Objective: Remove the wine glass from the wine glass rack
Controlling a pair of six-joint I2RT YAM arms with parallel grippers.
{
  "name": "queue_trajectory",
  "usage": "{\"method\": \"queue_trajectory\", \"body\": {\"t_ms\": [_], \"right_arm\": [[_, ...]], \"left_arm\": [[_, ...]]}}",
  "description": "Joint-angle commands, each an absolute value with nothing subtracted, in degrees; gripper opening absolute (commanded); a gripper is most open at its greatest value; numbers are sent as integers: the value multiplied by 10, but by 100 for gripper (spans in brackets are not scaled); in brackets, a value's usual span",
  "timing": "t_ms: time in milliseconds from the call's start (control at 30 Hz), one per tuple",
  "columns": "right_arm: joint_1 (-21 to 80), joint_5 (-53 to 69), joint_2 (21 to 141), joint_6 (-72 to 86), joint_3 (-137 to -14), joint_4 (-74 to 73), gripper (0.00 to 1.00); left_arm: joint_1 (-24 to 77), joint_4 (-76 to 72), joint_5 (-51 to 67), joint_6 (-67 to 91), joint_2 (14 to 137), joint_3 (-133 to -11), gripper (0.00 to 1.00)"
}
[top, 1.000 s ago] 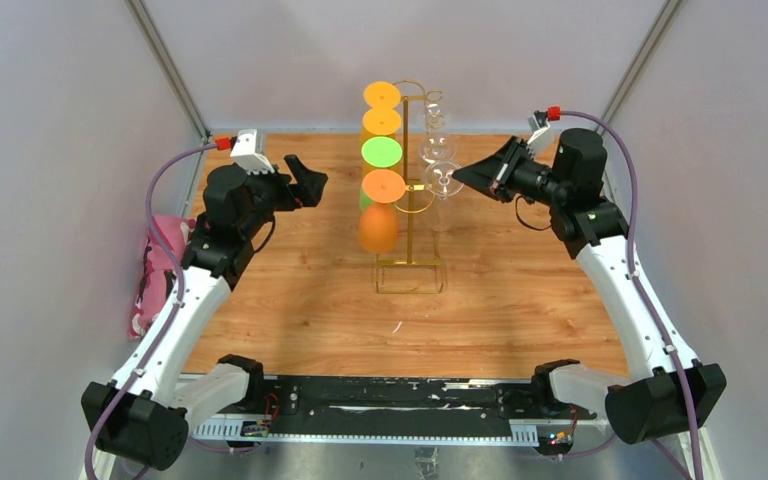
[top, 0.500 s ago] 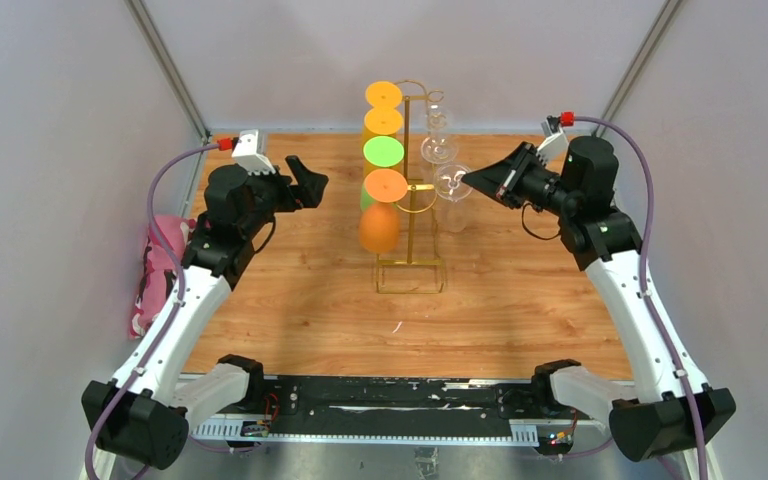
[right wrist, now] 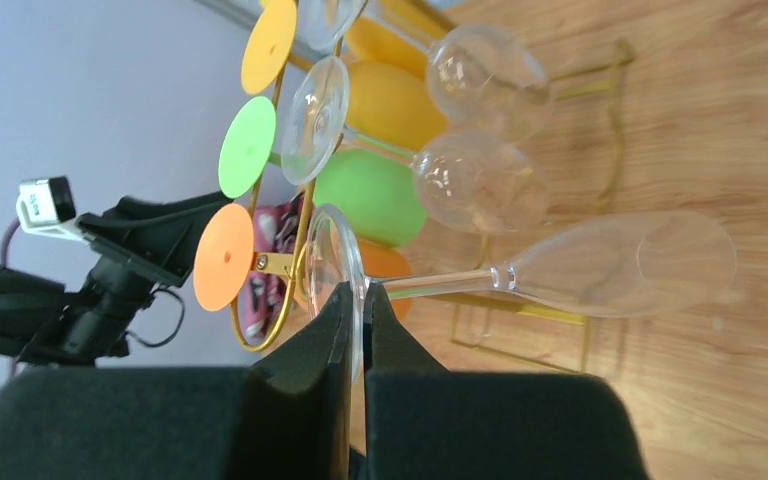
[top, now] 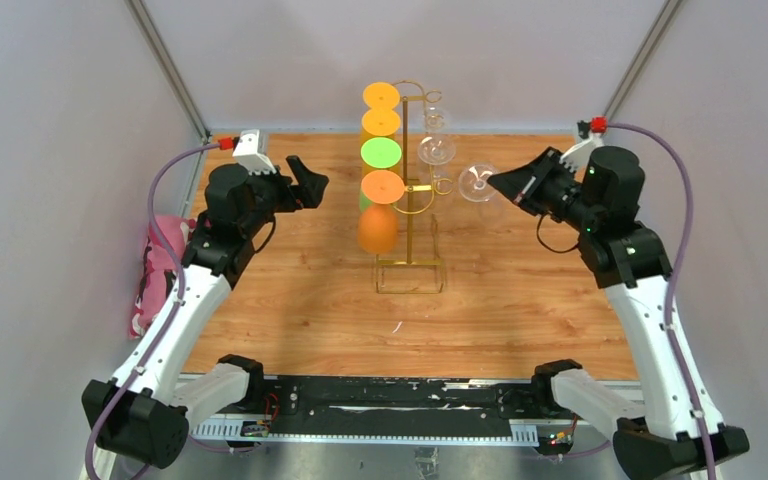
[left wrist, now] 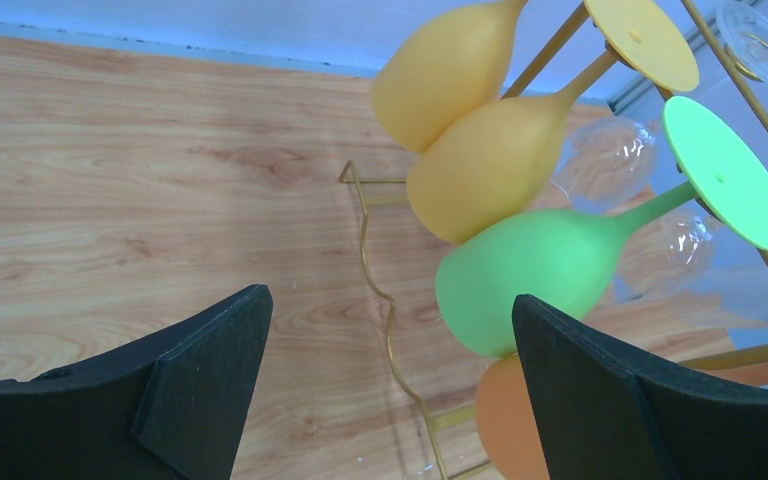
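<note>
A clear wine glass [top: 478, 182] hangs upside down in the air just right of the gold wine glass rack [top: 407, 205], apart from its hooks. My right gripper [top: 497, 181] is shut on the rim of the glass's round foot [right wrist: 343, 252]. Stem and bowl [right wrist: 620, 265] stick out free over the table. Two more clear glasses [right wrist: 480, 180] and several orange, yellow and green ones [top: 381, 151] hang on the rack. Left of the rack my left gripper [top: 307, 182] stands open and empty, with the green glass [left wrist: 545, 280] past its right finger.
The rack's wire base [top: 410, 276] stands on the wooden table [top: 310, 300] at mid-depth. A pink object [top: 155, 275] lies off the table's left edge. Grey walls close in both sides and the back.
My right arm has drawn back to the right with the clear glass, carrying it away from the rack's hook. The left arm has not moved.
</note>
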State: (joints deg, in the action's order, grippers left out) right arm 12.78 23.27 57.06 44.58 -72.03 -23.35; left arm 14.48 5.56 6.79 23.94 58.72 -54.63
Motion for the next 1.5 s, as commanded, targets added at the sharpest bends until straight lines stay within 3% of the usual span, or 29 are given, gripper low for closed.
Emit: {"method": "queue_trajectory", "body": {"t_ms": [0, 133, 233, 433, 600, 767, 1033, 1267, 1400, 1467], "right_arm": [[130, 89, 508, 334, -818, -329, 0], [130, 18, 491, 278, -871, -364, 0], [131, 44, 499, 258, -894, -340, 0], [130, 210, 547, 255, -954, -241, 0], [130, 351, 580, 255, -1008, -174, 0], [130, 446, 594, 343, -1039, -104, 0], [129, 605, 656, 626, -958, 312, 0], [129, 617, 738, 877, -896, 700, 0], [127, 590, 818, 1039, -904, 908, 0], [126, 589, 833, 1043, -891, 914, 0]], "left_arm": [[147, 74, 53, 221, 579, -583, 96], [147, 86, 37, 220, 575, -634, 95], [147, 63, 78, 237, 579, -672, 94], [147, -11, 251, 238, 600, -737, 89], [146, -46, 385, 211, 629, -764, 76], [142, -114, 553, 237, 675, -778, 79], [141, -322, 693, 376, 732, -755, 80], [107, -872, 677, 787, 805, -737, 79], [102, -898, 671, 846, 852, -770, 74], [102, -899, 666, 844, 856, -765, 74]]}}
